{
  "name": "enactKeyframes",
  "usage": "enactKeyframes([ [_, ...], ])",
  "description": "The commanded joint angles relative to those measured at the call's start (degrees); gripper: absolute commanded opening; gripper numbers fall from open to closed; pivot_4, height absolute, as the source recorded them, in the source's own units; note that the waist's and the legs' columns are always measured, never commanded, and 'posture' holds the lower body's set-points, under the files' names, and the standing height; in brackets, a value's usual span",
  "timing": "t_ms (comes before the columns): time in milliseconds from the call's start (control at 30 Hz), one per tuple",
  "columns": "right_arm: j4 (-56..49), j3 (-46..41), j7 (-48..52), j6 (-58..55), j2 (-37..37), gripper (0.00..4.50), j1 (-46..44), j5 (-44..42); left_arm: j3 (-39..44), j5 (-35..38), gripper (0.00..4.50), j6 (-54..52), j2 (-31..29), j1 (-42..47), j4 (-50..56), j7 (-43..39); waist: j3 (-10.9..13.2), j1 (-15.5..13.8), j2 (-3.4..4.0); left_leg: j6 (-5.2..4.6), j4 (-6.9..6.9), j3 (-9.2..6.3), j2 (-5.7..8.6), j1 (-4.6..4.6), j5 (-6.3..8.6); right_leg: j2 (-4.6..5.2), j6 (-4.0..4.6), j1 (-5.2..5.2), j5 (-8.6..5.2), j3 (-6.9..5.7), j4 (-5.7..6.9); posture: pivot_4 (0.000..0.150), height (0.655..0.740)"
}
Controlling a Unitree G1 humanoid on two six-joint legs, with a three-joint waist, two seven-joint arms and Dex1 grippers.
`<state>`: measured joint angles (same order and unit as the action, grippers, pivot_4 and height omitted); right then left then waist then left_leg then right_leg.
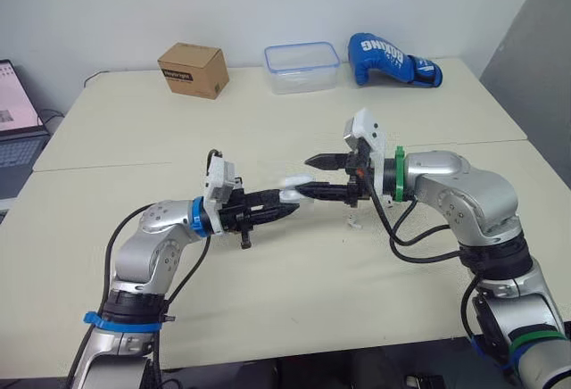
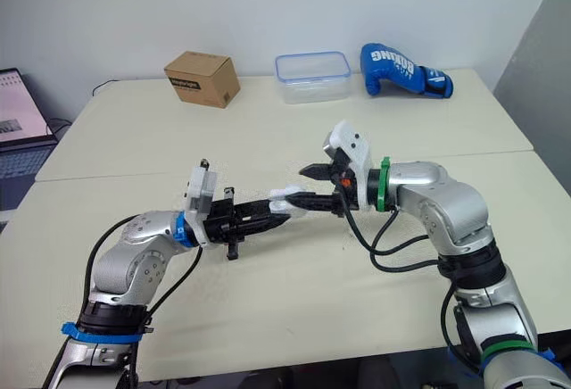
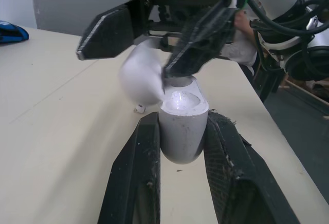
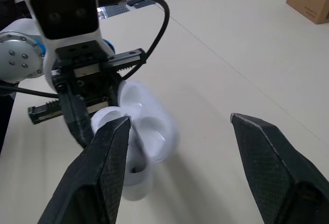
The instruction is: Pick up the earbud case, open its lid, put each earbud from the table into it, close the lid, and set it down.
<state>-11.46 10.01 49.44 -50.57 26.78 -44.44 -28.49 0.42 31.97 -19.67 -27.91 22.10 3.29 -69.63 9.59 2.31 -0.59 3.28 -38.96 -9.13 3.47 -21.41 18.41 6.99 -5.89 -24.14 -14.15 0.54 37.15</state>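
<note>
- Opening the lid looks like the step in hand. At the centre of the left eye view, the left gripper (image 1: 287, 206) clamps the earbud case (image 1: 291, 197) over the table (image 1: 268, 300). The right gripper (image 1: 305, 175), spread wide, meets it from the right.
- Left wrist view: the lid (image 3: 141, 75) stands open at upper centre, with one right finger at the case mouth. An earbud (image 3: 139, 109) lies on the table beyond.
- Right wrist view: the right fingers are wide apart, holding nothing.
- Next, probably: the right gripper must lower and pinch that small earbud precisely.
</note>
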Motion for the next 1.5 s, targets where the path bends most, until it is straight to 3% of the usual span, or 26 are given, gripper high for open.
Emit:
enactKeyframes([
  [33, -0.1, -1.9, -0.5, 1.4, 0.0, 3.21, -2.3, -0.2, 0.3, 1.2, 0.79, 0.9, -0.4, -0.1, 3.0, -0.5, 0.0, 0.0, 0.00, 0.00, 0.00, 0.00, -0.01, 0.00, 0.00, -0.01, 0.00, 0.00, 0.00, 0.00, 0.00, 0.150, 0.7307],
  [233, -0.1, -1.9, 0.3, 1.3, 0.1, 3.21, -2.6, -0.7, 0.5, 1.2, 0.79, 1.1, -0.3, -0.3, 3.1, -0.1, 0.0, 0.1, 0.00, 0.00, 0.01, 0.00, 0.00, -0.01, 0.00, 0.00, 0.00, 0.00, 0.00, 0.00, -0.02, 0.150, 0.7307],
  [400, -3.6, -3.6, 5.6, -2.3, 3.1, 3.21, -3.0, -6.5, 1.9, 0.6, 0.79, 2.2, -0.9, -0.1, 0.9, 0.3, 0.0, 0.0, 0.00, 0.00, 0.01, -0.01, 0.00, -0.01, 0.00, 0.00, 0.00, 0.00, 0.00, 0.00, -0.03, 0.150, 0.7307],
  [567, -2.7, -3.3, 6.7, -5.6, 7.3, 4.46, -7.5, -7.4, 2.9, -0.2, 0.79, 4.1, -2.3, 0.8, -2.4, -0.5, 0.0, 0.0, 0.00, 0.00, 0.01, 0.00, -0.01, 0.01, 0.00, -0.01, 0.00, 0.00, 0.00, -0.01, 0.00, 0.150, 0.7307],
  [767, -2.9, 1.9, 9.6, -8.5, 15.2, 4.46, -11.5, -4.1, 3.7, 0.4, 0.79, 4.4, -3.8, 1.8, -3.6, -1.0, 0.0, -0.1, 0.00, 0.00, 0.02, -0.01, 0.02, -0.03, 0.00, 0.00, 0.00, 0.00, 0.00, -0.02, -0.07, 0.150, 0.7307],
  [933, -3.5, 17.1, 10.9, -12.5, 22.5, 4.46, -16.8, 5.4, 3.7, 0.4, 0.79, 4.3, -4.3, 3.3, -4.9, -2.0, 0.0, -0.2, 0.01, 0.00, 0.01, -0.01, -0.01, -0.02, 0.00, -0.02, 0.00, 0.00, 0.00, -0.04, -0.04, 0.150, 0.7307],
  [1100, -4.1, 27.6, 9.4, -15.5, 21.7, 4.46, -17.3, 11.3, 2.6, -0.4, 0.79, 4.8, -3.7, 5.0, -6.5, -2.7, 0.0, -0.2, 0.00, 0.00, 0.01, 0.01, -0.02, -0.03, 0.00, -0.03, 0.00, -0.02, 0.00, -0.03, -0.05, 0.150, 0.7307],
  [1333, -0.6, 32.7, 6.0, -17.6, 18.3, 4.46, -15.2, 16.3, 1.9, -0.9, 0.79, 5.1, -3.1, 5.7, -7.1, -2.8, 0.0, -0.3, 0.00, 0.01, 0.00, -0.03, 0.00, -0.09, -0.01, 0.00, 0.00, -0.05, 0.00, -0.05, -0.06, 0.150, 0.7307],
  [1467, 1.9, 33.5, 4.0, -19.7, 15.5, 3.57, -15.4, 18.2, 1.4, -1.1, 0.79, 5.3, -2.6, 5.8, -7.0, -2.6, 0.0, -0.3, 0.00, 0.02, 0.00, -0.02, 0.00, -0.08, -0.01, 0.00, 0.00, -0.06, 0.00, -0.05, -0.04, 0.150, 0.7307],
  [1500, 2.3, 33.8, 3.8, -20.2, 15.1, 3.57, -15.4, 18.4, 1.3, -1.1, 0.79, 5.3, -2.4, 5.8, -7.0, -2.5, 0.0, -0.3, 0.00, 0.02, 0.00, -0.03, 0.00, -0.08, -0.01, 0.00, 0.00, -0.06, 0.00, -0.05, -0.05, 0.150, 0.7307],
])
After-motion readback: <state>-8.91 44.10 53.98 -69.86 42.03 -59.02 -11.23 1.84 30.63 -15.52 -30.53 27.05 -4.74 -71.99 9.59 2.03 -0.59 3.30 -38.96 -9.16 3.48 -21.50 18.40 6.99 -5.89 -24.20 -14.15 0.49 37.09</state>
